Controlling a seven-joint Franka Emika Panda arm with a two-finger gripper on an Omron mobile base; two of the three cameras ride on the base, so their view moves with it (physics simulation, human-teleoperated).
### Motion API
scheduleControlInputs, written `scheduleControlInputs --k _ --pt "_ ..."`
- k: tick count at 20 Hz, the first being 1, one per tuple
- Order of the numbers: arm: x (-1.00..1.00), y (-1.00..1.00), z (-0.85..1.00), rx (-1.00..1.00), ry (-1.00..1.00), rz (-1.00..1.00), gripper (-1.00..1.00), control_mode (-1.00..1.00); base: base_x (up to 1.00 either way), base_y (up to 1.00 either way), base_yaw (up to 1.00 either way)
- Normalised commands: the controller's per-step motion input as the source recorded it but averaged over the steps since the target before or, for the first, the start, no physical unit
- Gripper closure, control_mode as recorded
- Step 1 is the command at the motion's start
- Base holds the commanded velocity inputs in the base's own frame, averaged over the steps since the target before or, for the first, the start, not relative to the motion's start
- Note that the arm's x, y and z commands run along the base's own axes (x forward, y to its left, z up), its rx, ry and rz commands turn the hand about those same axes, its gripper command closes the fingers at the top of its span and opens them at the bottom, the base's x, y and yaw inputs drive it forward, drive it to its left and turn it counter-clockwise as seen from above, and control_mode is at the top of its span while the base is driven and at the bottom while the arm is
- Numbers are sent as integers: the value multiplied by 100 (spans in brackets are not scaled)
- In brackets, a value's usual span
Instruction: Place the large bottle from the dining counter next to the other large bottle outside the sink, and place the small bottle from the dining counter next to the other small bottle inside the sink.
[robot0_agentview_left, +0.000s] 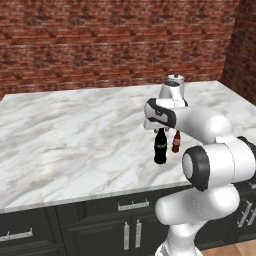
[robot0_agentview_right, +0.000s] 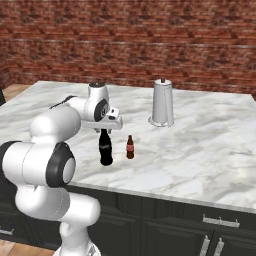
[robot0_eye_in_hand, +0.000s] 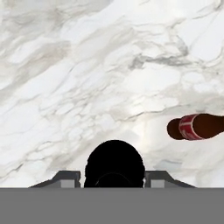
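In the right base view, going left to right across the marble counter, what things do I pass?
The large bottle with the gripper at its neck → the small bottle → the white paper towel roll.

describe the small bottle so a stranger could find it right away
Look at the dining counter, the wide marble slab over dark cabinets. Near its front edge stand two bottles side by side; the small bottle is brown with a red label, about half as tall as the large bottle.
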Motion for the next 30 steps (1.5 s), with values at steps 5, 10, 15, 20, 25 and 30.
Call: scheduleControlInputs --k 5,10,15,20,25,30 --pt "0 5 -23 1 0 0 100 -100 0 0 0" --pt "-21 0 -11 1 -3 0 100 -100 0 0 0" --pt "-37 1 11 0 -6 0 100 -100 0 0 0" --pt "-31 1 53 -2 -2 0 100 -100 0 0 0" --pt "-8 1 70 -1 -1 0 100 -100 0 0 0" --pt "-3 0 53 0 0 0 100 -100 0 0 0"
